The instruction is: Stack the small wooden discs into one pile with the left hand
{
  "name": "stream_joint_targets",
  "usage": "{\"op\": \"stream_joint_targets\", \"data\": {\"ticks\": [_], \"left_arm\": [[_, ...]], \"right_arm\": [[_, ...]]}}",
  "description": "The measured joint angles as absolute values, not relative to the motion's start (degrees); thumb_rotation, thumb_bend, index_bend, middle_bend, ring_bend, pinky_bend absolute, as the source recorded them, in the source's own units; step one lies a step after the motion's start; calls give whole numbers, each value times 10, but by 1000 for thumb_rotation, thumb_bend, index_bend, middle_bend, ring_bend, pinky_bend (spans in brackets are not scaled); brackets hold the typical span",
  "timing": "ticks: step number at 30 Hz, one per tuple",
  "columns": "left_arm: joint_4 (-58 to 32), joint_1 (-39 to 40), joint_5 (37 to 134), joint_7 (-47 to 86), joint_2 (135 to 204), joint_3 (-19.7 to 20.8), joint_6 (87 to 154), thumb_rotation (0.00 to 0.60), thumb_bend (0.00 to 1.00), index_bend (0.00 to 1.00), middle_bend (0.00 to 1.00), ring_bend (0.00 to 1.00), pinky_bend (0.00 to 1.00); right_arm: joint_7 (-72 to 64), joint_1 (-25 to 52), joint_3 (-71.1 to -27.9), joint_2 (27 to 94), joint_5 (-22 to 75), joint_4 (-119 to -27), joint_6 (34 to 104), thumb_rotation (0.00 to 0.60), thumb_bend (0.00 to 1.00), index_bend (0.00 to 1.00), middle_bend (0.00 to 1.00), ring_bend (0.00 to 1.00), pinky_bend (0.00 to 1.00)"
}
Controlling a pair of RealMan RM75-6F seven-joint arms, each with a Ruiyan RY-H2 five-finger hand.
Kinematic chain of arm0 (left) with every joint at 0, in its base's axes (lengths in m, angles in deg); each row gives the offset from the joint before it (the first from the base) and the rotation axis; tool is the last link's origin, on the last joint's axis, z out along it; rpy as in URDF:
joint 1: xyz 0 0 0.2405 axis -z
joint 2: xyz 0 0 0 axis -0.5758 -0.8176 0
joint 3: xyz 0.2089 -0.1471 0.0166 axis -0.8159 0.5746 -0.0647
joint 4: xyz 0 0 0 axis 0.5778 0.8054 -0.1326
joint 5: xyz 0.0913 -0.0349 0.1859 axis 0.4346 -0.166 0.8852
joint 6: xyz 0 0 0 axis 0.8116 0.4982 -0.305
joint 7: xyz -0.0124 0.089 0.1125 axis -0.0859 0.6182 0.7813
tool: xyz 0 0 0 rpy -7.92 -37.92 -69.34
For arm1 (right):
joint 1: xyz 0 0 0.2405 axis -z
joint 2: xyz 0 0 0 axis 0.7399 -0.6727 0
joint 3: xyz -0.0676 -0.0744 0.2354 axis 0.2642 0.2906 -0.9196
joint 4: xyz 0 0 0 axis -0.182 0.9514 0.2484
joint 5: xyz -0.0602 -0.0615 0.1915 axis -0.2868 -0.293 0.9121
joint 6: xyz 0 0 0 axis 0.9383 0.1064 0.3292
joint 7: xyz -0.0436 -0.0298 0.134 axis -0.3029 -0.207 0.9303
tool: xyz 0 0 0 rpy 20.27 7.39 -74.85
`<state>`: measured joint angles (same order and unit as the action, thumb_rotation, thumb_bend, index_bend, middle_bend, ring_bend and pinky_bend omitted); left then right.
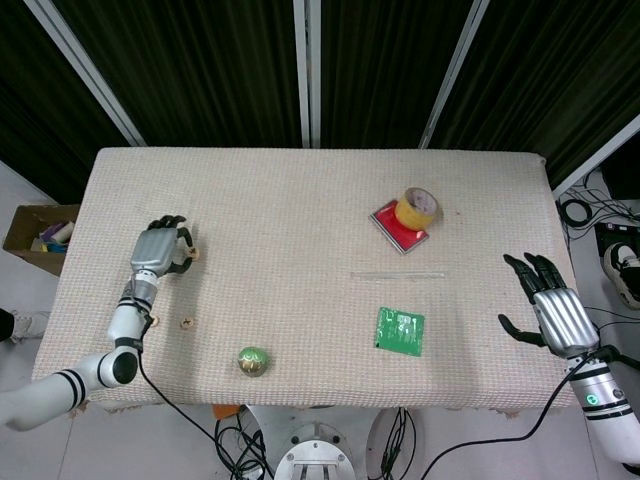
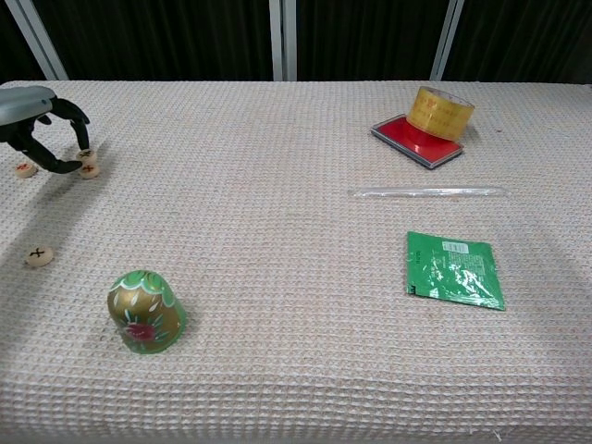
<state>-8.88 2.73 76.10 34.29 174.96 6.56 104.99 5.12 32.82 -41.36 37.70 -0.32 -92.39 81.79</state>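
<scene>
Small wooden discs with cross marks lie at the table's left. My left hand (image 1: pixel 160 250) (image 2: pixel 39 109) arches over that spot. Between fingertip and thumb it pinches one disc (image 2: pixel 87 157), which it holds just above another disc (image 2: pixel 90 171); the pair shows in the head view as one spot (image 1: pixel 193 253). A third disc (image 2: pixel 25 169) lies under the hand, beside the thumb. Nearer the front lie two discs. My right hand (image 1: pixel 557 318) hovers at the right edge, fingers spread, holding nothing.
A green and gold painted doll (image 2: pixel 145 312) stands near the front left. A green packet (image 2: pixel 454 269), a clear plastic tube (image 2: pixel 427 192) and a yellow tape roll (image 2: pixel 442 112) on a red box (image 2: pixel 410 141) occupy the right half.
</scene>
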Motion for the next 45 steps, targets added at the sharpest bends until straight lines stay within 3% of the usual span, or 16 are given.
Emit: {"op": "stream_joint_targets", "data": {"ticks": [26, 45], "left_arm": [[-71, 40, 731, 361, 1759, 53, 1045, 600, 396, 476, 138, 89, 145], [-78, 45, 717, 373, 1759, 47, 1046, 600, 396, 395, 124, 89, 145]], "right_arm": [[61, 335, -415, 379, 1, -915, 820, 600, 256, 0, 153, 0, 0], [68, 335, -416, 381, 3, -910, 817, 600, 256, 0, 162, 0, 0]]}}
